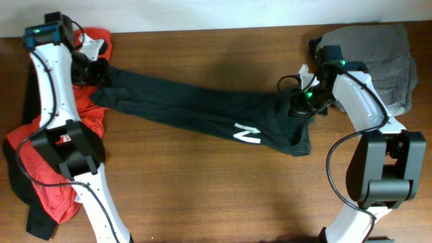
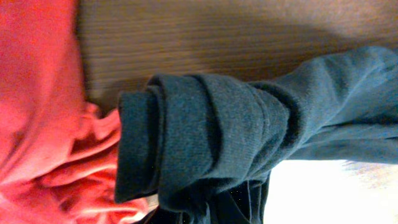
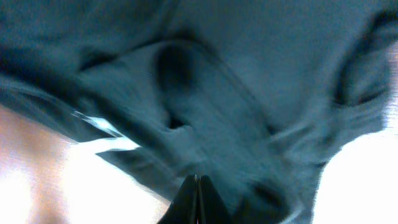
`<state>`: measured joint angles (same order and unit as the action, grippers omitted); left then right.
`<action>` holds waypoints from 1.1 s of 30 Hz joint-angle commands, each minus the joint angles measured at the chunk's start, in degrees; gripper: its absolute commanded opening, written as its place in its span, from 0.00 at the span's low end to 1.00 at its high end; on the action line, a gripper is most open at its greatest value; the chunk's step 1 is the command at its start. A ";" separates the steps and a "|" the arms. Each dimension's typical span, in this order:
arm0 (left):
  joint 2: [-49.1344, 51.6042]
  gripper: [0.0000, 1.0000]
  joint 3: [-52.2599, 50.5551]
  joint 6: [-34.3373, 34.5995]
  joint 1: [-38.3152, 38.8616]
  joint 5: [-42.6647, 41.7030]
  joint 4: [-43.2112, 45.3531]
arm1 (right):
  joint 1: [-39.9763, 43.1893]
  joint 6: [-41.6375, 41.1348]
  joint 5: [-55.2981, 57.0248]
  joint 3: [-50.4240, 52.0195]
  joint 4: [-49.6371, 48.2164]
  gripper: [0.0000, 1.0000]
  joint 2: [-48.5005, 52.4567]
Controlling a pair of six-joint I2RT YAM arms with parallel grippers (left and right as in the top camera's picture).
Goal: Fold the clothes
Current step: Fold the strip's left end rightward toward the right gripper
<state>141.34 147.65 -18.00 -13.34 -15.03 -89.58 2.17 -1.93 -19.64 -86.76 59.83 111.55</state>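
The black T-shirt (image 1: 196, 108) lies stretched in a long twisted band across the table, with a white letter "N" (image 1: 247, 133) showing. My left gripper (image 1: 101, 73) holds its left end over the red T-shirt (image 1: 54, 169). In the left wrist view the bunched dark cloth (image 2: 236, 124) covers the jaws, with the red T-shirt (image 2: 37, 93) beside it. My right gripper (image 1: 302, 102) holds the shirt's right end. In the right wrist view its fingertips (image 3: 198, 179) are pressed together against the dark cloth (image 3: 249, 74).
A grey garment (image 1: 385, 54) lies in a heap at the back right, behind my right arm. The red T-shirt spreads along the left edge around my left arm's base. The brown wooden table (image 1: 202, 196) shows in front of the shirt.
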 commanded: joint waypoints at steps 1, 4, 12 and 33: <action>-4.79 0.01 0.92 0.35 -1.36 -0.63 -0.04 | 0.96 -1.77 -0.76 3.93 -3.58 0.04 0.22; -5.09 0.01 0.92 0.35 -1.46 -0.63 -0.11 | 0.90 -1.79 -0.81 5.55 -5.60 0.04 1.66; -5.88 0.01 0.92 0.35 -0.09 -0.66 -0.52 | 0.87 -2.54 -1.75 6.62 -10.75 0.04 6.34; -6.47 0.01 0.90 1.95 22.32 -0.66 1.33 | 0.92 -5.03 -0.90 6.62 -13.20 0.04 7.89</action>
<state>137.40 147.65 -17.80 5.91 -14.96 -89.30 3.01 -6.28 -20.49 -80.49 46.65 118.58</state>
